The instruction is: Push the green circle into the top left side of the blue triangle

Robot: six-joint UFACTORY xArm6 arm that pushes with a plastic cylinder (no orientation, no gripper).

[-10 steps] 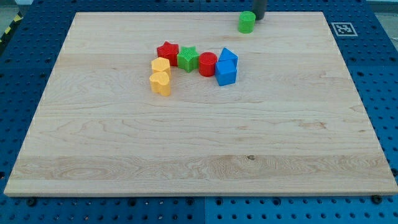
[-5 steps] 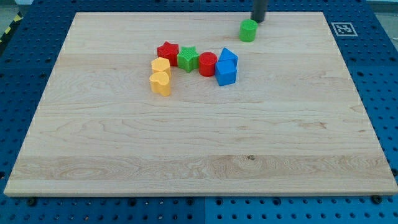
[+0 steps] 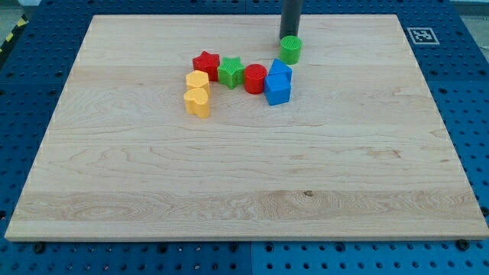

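The green circle (image 3: 290, 50) stands near the view's top, just above and to the right of the blue triangle (image 3: 280, 69), nearly touching its top edge. My tip (image 3: 289, 36) is directly above the green circle in the view, touching its far side. A blue cube-like block (image 3: 277, 89) sits right below the blue triangle.
A red circle (image 3: 255, 79) sits against the blue triangle's left side, then a green star (image 3: 231, 72) and a red star (image 3: 205, 65) further left. Two yellow blocks (image 3: 197, 79) (image 3: 198, 101) lie below the red star. The wooden board (image 3: 229, 183) carries them all.
The green circle has slid down and to the left, from near the board's top edge to just above the blue triangle. My tip followed it the same way.
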